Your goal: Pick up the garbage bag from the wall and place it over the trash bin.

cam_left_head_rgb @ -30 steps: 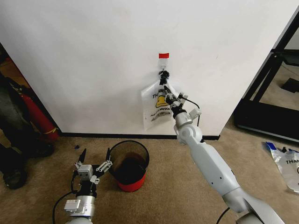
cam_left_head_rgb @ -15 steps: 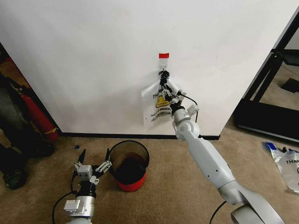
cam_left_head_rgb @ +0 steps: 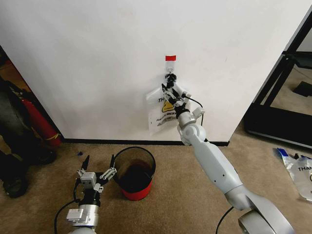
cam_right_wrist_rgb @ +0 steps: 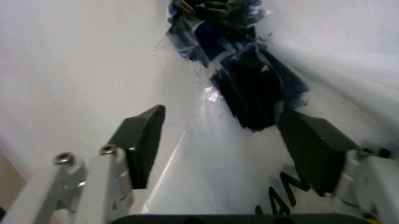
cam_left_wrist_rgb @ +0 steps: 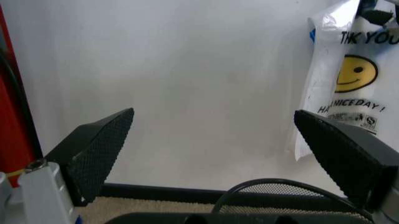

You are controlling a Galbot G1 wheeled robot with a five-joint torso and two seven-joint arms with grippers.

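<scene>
At the wall: I have the right gripper (cam_left_head_rgb: 171, 92) up against the top of the garbage bag (cam_left_head_rgb: 161, 114), just under the black hook (cam_left_head_rgb: 169, 76) and the red tape strip (cam_left_head_rgb: 170, 58) on the wall (cam_left_head_rgb: 97, 58)
Right fingers: spread apart; from the right wrist view I see the two dark pads (cam_right_wrist_rgb: 145, 140) on either side of the bunched blue handles (cam_right_wrist_rgb: 255, 91), not clamped on them; whether a pad touches the plastic I cannot tell
Garbage bag: hangs flat on the wall from the hook, smiley and dark print facing out, lower edge above the black baseboard (cam_left_head_rgb: 122, 142)
Left gripper (cam_left_head_rgb: 99, 167): low over the carpet (cam_left_head_rgb: 180, 195), just left of the trash bin (cam_left_head_rgb: 135, 173), fingers wide apart and holding nothing; my left wrist view looks between them at the wall and the bag (cam_left_wrist_rgb: 349, 79)
Trash bin: stands on the carpet below the bag, near the baseboard, no bag over it
Change from a second ago: my right gripper has opened its fingers, staying near the handles by the hook; bag, bin and left gripper sit as before
</scene>
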